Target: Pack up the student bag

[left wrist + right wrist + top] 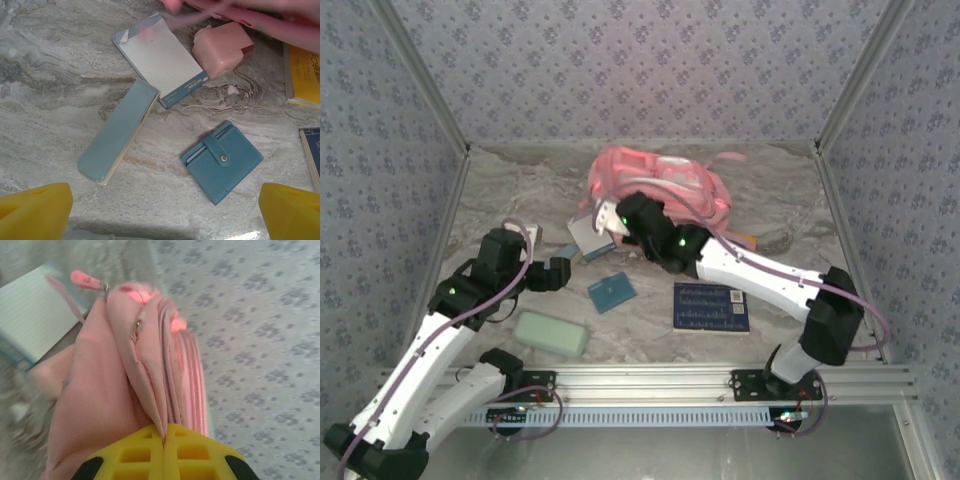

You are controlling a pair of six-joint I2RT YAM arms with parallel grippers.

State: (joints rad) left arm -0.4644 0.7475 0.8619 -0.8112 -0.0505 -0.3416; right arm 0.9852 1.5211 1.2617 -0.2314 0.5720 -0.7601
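The student bag (665, 185) sits slumped at the far middle of the surface (500, 200), near the back wall (640, 70), pink w/ white trim. R arm (760, 280) stretches diagonally across to the bag's near-left side. R jaws are clenched on a fold of its pink fabric. In the R wrist view the yellow fingertips (130, 455) meet w/ cloth pinched btwn them, and a pink zip pull (82, 277) sticks out at the bag's top edge.

L jaws are released and spread wide, nothing btwn them. Their fingertips (35, 210) sit in the two bottom corners of the L wrist view, above the surface. Ahead of them lies a teal wallet (222, 161), flat, snap strap closed. A light-blue case (117, 132) lies to its left, set diagonally, upper end touching the corner of a grid notepad (157, 57). Small pink box (220, 47) is just beside the notepad's right edge, at the bag's hem. Yellow book (302, 75) is at the right, next to the bag. Dark-blue book (712, 306) lies flat near the R arm, apart from the wallet. Mint-green case (550, 333) is at the near left, close to the rail (650, 380), beside the L arm (430, 340).
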